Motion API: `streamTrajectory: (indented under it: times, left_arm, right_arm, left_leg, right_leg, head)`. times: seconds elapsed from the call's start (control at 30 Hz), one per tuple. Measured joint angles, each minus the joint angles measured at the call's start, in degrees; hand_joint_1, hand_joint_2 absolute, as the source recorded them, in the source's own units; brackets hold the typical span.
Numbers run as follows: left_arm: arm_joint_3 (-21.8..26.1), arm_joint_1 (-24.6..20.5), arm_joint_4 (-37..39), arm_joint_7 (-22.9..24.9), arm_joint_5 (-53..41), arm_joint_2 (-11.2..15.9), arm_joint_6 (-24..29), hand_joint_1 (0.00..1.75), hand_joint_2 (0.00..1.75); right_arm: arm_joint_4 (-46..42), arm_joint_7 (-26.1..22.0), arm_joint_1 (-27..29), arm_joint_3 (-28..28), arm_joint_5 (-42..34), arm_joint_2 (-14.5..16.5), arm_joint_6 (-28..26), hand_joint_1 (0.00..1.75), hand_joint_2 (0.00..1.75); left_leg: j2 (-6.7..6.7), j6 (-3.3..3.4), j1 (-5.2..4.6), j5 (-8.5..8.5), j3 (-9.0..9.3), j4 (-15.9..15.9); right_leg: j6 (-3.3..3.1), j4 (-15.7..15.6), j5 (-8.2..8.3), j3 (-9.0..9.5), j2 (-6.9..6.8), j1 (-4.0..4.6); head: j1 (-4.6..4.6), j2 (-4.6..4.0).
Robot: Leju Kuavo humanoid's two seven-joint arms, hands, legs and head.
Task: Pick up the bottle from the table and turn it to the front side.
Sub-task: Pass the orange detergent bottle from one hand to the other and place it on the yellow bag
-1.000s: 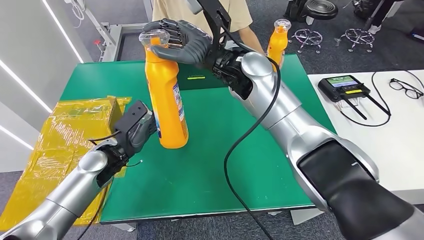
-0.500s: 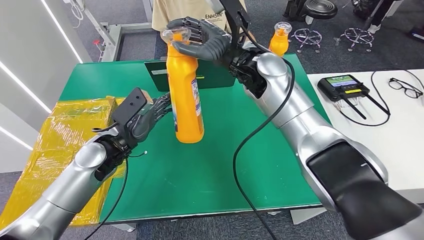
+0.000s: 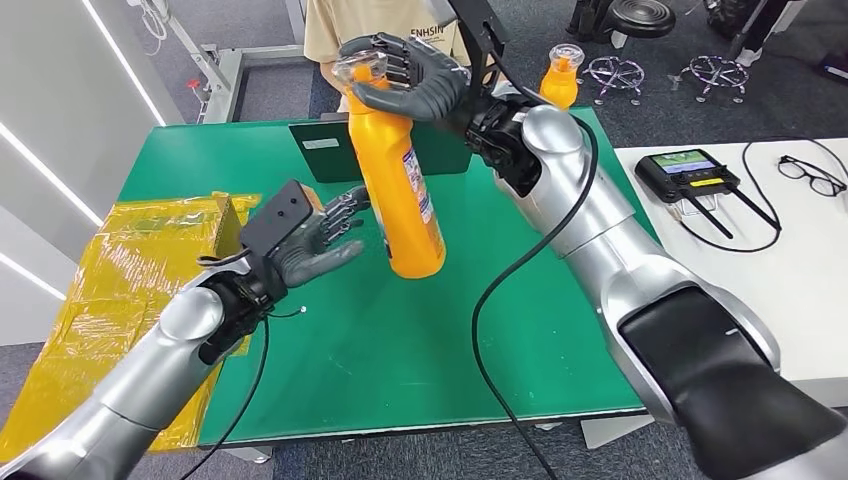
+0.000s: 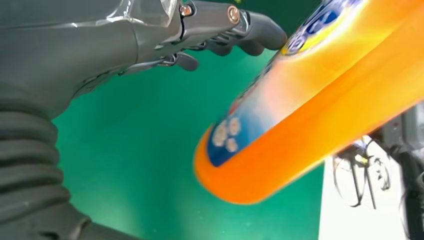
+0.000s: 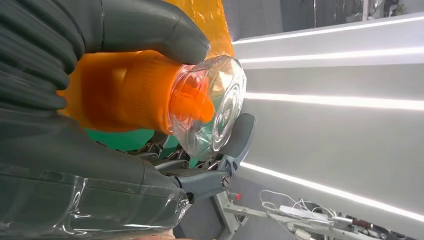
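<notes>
While the right hand (image 3: 410,80) grips the bottle (image 3: 400,190) by its neck, tilted above the table (image 3: 400,340), the left hand (image 3: 320,240) hovers just beside it, fingers spread, holding nothing.

You are in a robot lab: near the green table (image 3: 400,340) sit stools (image 3: 718,72) and a controller (image 3: 690,172).
</notes>
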Motion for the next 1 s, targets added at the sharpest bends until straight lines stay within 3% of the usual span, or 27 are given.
streamTrajectory:
  times: [0.37,0.6,0.73,1.0]
  left_arm:
    - [-1.50,-0.72,4.52,-1.77,-8.85,-3.08,8.45,0.00,1.75]
    - [-1.51,-1.31,6.39,-2.13,-10.99,-3.96,10.33,0.05,1.75]
    - [-1.51,-1.55,6.98,-2.28,-11.28,-4.19,10.29,1.75,1.75]
    - [-1.51,-1.58,7.51,-2.75,-11.47,-4.25,9.78,1.75,1.75]
  right_arm:
    - [-3.03,2.04,0.00,0.02,-0.67,1.46,-0.13,1.75,1.75]
    - [-3.59,2.62,-0.02,0.08,-2.07,1.87,-0.01,1.75,1.75]
    - [-3.67,2.65,-0.02,0.11,-2.77,2.11,0.04,1.75,1.75]
    - [-3.74,2.65,-0.02,0.24,-3.35,2.22,-0.52,1.75,1.75]
  left_leg:
    - [0.05,0.00,0.00,0.00,0.01,0.00]
    - [0.04,0.00,0.00,0.00,0.00,0.00]
    - [0.04,0.00,0.00,0.00,0.01,0.00]
    - [0.04,0.00,0.00,0.00,0.01,0.00]
  right_leg:
    - [0.00,0.02,0.00,0.00,0.03,0.01]
    - [0.00,0.02,0.00,0.00,0.03,0.01]
    - [0.00,0.02,0.00,0.00,0.03,0.01]
    - [0.00,0.03,0.00,0.00,0.03,0.01]
  head:
    - [-0.01,0.00]
    - [-0.01,0.00]
    - [-0.01,0.00]
    - [-0.01,0.00]
